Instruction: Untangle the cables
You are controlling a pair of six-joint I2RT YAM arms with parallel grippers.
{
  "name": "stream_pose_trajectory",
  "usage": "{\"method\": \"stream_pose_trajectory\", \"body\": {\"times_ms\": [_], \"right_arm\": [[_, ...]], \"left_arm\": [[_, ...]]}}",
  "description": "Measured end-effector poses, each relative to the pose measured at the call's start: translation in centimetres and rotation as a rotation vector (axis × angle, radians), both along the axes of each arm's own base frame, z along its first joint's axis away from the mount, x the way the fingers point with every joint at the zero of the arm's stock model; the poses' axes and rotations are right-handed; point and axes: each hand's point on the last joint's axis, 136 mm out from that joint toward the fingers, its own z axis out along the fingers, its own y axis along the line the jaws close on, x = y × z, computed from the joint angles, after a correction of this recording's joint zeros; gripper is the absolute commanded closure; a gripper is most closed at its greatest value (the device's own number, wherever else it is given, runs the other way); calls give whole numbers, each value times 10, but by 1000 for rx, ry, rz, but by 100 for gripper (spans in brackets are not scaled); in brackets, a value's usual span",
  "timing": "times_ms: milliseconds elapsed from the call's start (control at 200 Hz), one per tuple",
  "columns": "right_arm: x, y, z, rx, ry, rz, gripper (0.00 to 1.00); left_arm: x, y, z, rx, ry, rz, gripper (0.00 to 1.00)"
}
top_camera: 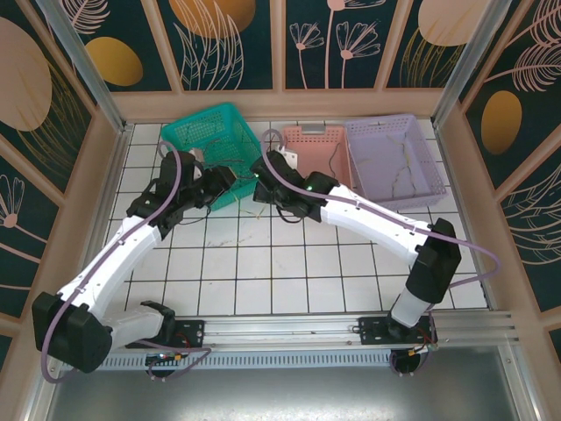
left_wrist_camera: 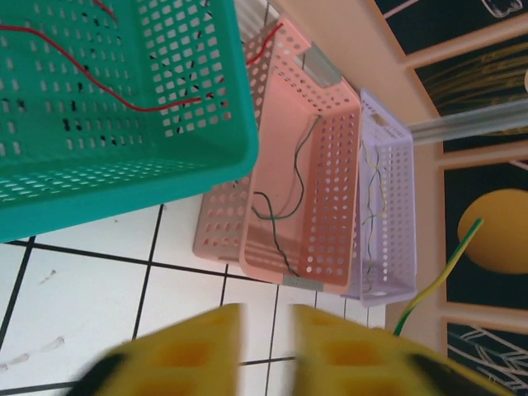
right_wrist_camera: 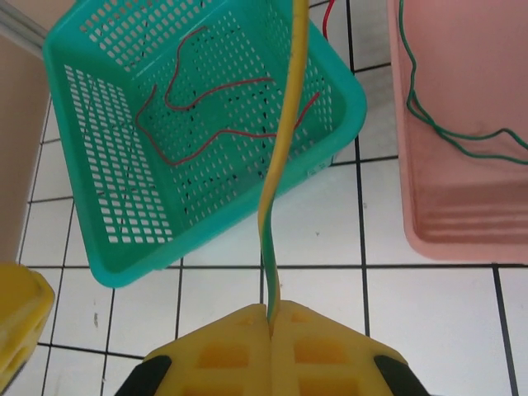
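left arm (top_camera: 123, 241) extended | left hand (left_wrist_camera: 266, 338) fingers apart | right arm (top_camera: 377, 215) extended | right hand (right_wrist_camera: 271, 330) fingers together

Yellow cable (right_wrist_camera: 280, 165): upper end cut by top edge.
Pink basket (right_wrist_camera: 470, 49): cut at right edge.
Green basket (left_wrist_camera: 124, 190): cut top and left.
Left gripper (left_wrist_camera: 266, 313): blurred, cut below.
Lilac basket (top_camera: 379, 121) cables (top_camera: 405, 168), overhead: too thin to trace.
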Motion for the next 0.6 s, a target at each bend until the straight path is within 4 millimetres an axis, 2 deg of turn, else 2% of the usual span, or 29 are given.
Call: {"method": "stream_pose_trajectory", "body": {"times_ms": [145,305,395,500,601], "right_arm": [[27,-18,20,50,-58,-44,100],[64,-68,62,214,-165,-154,100],[69,-88,79,342,-192,-182,100],[65,-96,78,506,-154,-198,100],[66,-103,60,649,-73,-254,100]], "left_arm": [[-2,-3,3,-15,-23,3,100],[-14,9,-7,-66,-15,77,100],[-21,10,-2,-147,-39,114,100],[-27,13,11,-259,-82,156,100],[-29,12,14,-340,-82,179,100]]}}
